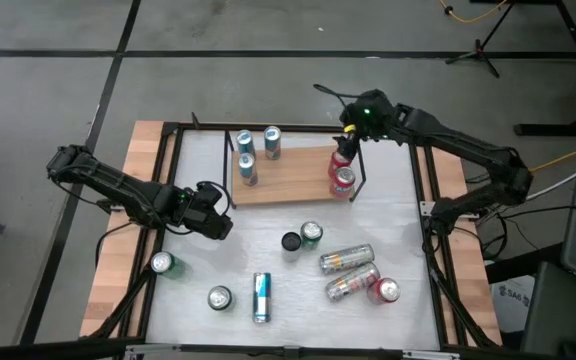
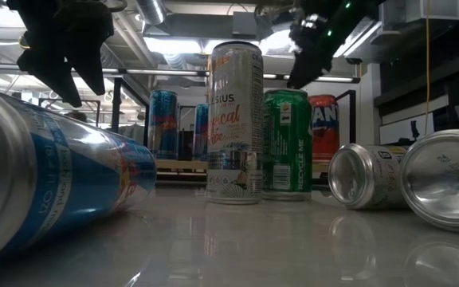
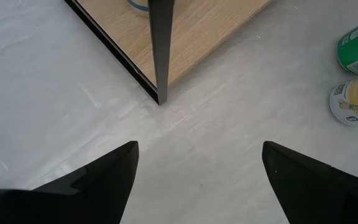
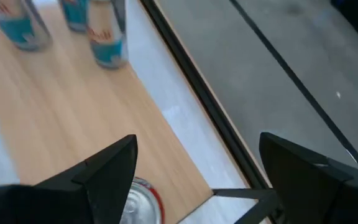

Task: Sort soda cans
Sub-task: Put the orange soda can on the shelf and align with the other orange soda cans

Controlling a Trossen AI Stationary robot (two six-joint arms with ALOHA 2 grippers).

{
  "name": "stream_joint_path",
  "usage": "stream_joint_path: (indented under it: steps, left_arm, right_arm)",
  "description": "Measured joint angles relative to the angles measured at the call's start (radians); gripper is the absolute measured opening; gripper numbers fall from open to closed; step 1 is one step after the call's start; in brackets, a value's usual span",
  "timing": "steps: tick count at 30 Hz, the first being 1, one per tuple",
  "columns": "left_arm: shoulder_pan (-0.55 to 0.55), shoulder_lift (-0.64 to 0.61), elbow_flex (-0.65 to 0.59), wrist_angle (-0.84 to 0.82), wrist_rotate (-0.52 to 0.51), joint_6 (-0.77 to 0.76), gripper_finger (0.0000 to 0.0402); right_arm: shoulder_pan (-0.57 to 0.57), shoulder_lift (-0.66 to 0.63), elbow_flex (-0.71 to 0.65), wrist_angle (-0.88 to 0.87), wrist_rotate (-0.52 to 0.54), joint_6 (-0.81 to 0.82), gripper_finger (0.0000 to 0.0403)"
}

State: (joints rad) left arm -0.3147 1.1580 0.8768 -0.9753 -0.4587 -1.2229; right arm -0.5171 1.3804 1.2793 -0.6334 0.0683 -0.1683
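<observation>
Fingers of both arms stand spread and grasp nothing. Those of the left gripper (image 1: 218, 212) hang over bare white surface (image 1: 198, 270) just off the near left corner of the light wooden board (image 1: 286, 178), whose dark metal edge and thin black corner post (image 3: 161, 50) show straight ahead in the left wrist view; open room lies all round them there. The right gripper (image 1: 349, 131) hovers above the board's far right corner, over a red soda can with a silver top (image 1: 340, 157), close to the black frame rail (image 1: 268, 127) at the surface's far edge, beyond which lies grey floor.

On the board, three blue-and-silver soda cans (image 1: 246, 155) stand upright near its left end, and a second red can (image 1: 342, 181) stands at its right end, just nearer than the first.

On the open white surface, a black-topped white can (image 1: 290, 242) and a green can (image 1: 311, 234) stand almost touching near the middle. To their right, two silver cans (image 1: 346, 259) lie on their sides, one beside the other, with a red can (image 1: 385, 290) upright by the nearer one. A blue-and-silver can (image 1: 261, 297) lies on its side toward the near edge, with a pale can (image 1: 219, 298) upright to its left and a green can (image 1: 162, 264) standing close to the left frame rail. A wide clear strip runs between the board and these scattered cans.
</observation>
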Motion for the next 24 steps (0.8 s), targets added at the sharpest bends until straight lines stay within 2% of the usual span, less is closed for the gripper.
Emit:
stream_joint_path:
  steps: [4, 9, 13, 19, 24]
  left_arm:
    - [0.0, 0.0, 0.0, 0.0, -0.009, 0.002, 0.0335]
    - [0.0, 0.0, 0.0, 0.001, -0.01, 0.002, 0.0335]
    - [0.0, 0.0, 0.0, 0.001, -0.01, 0.002, 0.0335]
    - [0.0, 0.0, 0.0, 0.013, -0.01, 0.002, 0.0335]
    - [0.0, 0.0, 0.0, 0.013, -0.01, 0.003, 0.0335]
  right_arm:
    - [0.073, -0.087, 0.001, -0.012, -0.009, 0.029, 0.033]
    - [0.23, -0.189, 0.002, -0.051, -0.009, 0.127, 0.033]
    - [0.383, -0.253, 0.002, -0.109, 0.002, 0.277, 0.033]
    - [0.635, -0.279, 0.003, -0.28, 0.102, 0.549, 0.033]
    - [0.826, -0.271, 0.003, -0.411, 0.076, 0.731, 0.033]
